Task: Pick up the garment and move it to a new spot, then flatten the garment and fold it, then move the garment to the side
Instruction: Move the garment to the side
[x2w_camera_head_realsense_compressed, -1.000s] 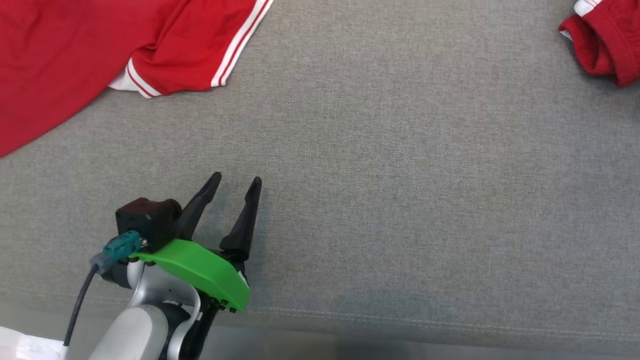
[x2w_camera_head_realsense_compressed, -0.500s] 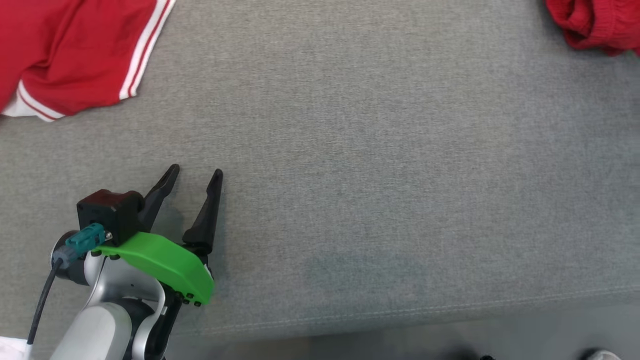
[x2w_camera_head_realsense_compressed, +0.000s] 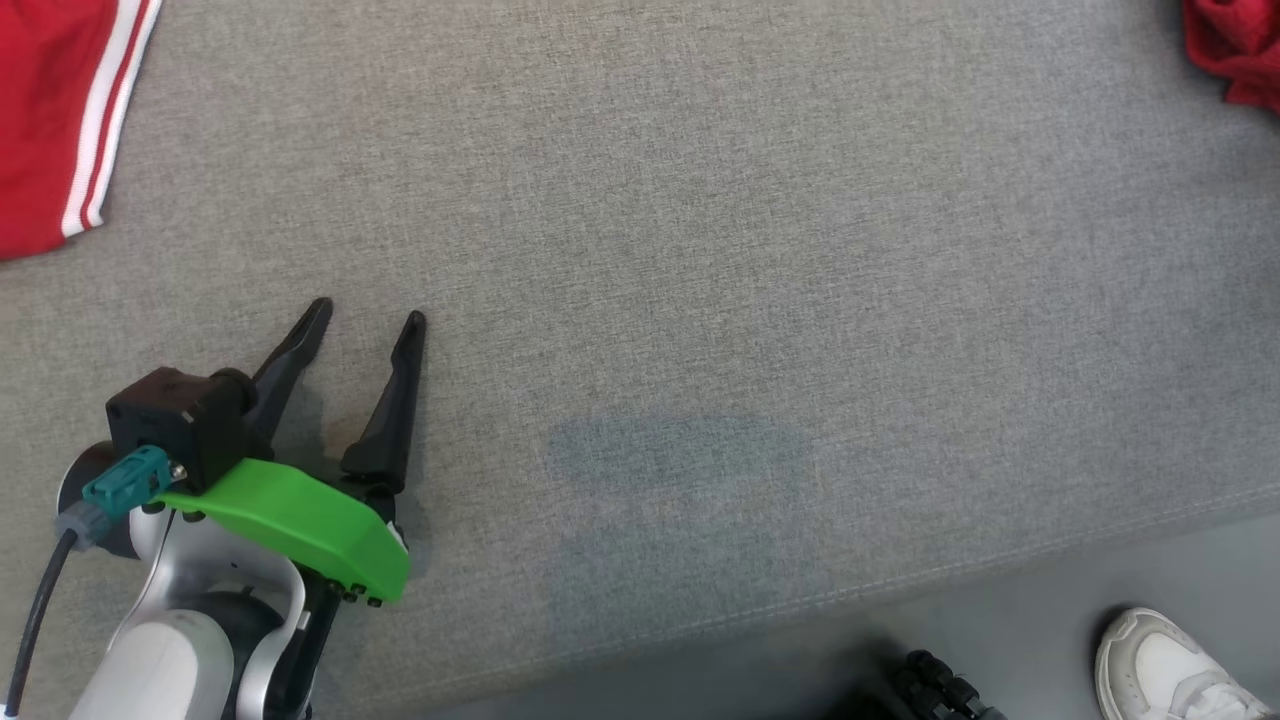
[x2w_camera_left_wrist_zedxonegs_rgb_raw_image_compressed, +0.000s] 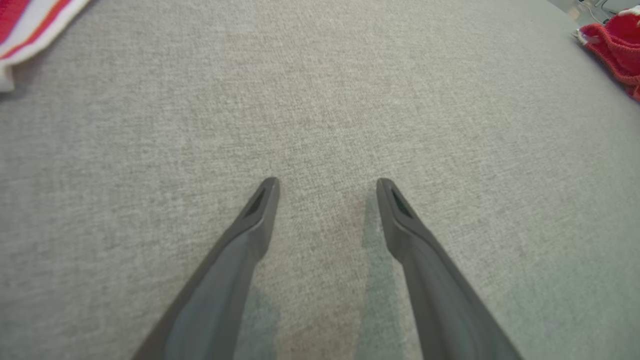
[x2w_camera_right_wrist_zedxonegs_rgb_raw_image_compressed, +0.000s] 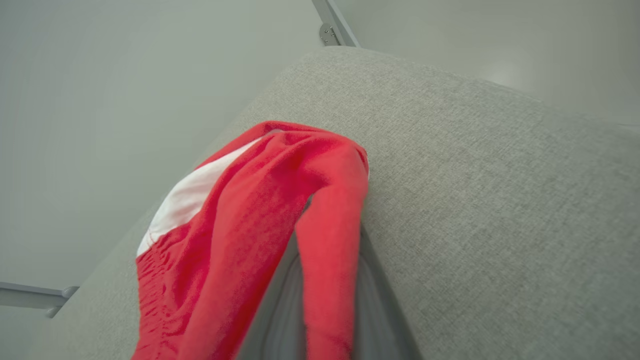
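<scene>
over the last second the whole head view slid, so the camera had turned rather than the things. the striped red cloth (x2w_camera_head_realsense_compressed: 45, 120) shrank to a sliver at the upper left edge. a strip of floor (x2w_camera_head_realsense_compressed: 1040, 640) and one white shoe (x2w_camera_head_realsense_compressed: 1165, 665) came in at the lower right, while the red garment (x2w_camera_head_realsense_compressed: 1235, 45) kept to the upper right corner. i judged from this that the garment was riding with the right arm toward its new spot on the grey cushion (x2w_camera_head_realsense_compressed: 700, 250), with flattening and folding not yet begun. in the right wrist view the right gripper (x2w_camera_right_wrist_zedxonegs_rgb_raw_image_compressed: 331, 220) looked closed on a fold of that garment. the cloth draped over its tips and hid them, and i could not tell whether it touched the cushion. the left gripper (x2w_camera_head_realsense_compressed: 368, 310) hovered low over bare cushion, jaws well apart and holding nothing, well away from both cloths. counted: two red cloth pieces, two grippers, one cushion, one shoe. i could not tell whether the two pieces belonged together.
</scene>
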